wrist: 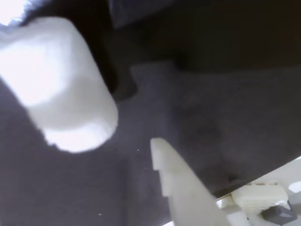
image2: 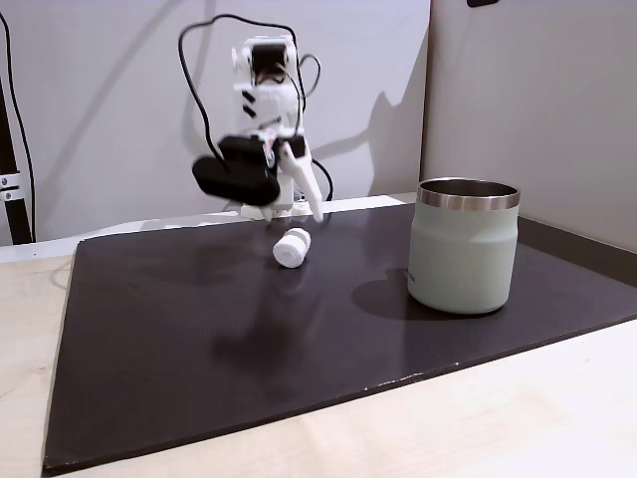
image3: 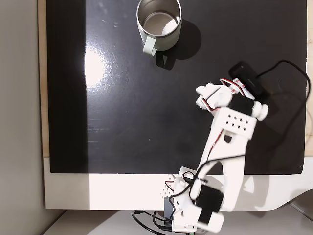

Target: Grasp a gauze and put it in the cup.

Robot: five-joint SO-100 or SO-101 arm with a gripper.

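Note:
The gauze [image2: 292,247], a small white roll, lies on its side on the black mat, well left of the cup [image2: 463,245] in a fixed view. My gripper [image2: 299,207] hangs just above the roll, open, with nothing between its fingers. In the wrist view the gauze [wrist: 61,87] looms large and blurred at the upper left, apart from my white finger [wrist: 181,186] at the lower middle. The pale green cup [image3: 159,22] with its steel rim stands upright at the mat's far edge in a fixed view from above, a good way from the arm [image3: 227,142].
The black mat [image2: 199,339] covers most of a light wooden table [image2: 498,418]. A black camera body [image2: 234,177] rides beside the gripper, with cables looping above it. A wall stands behind the arm's base [image3: 195,205].

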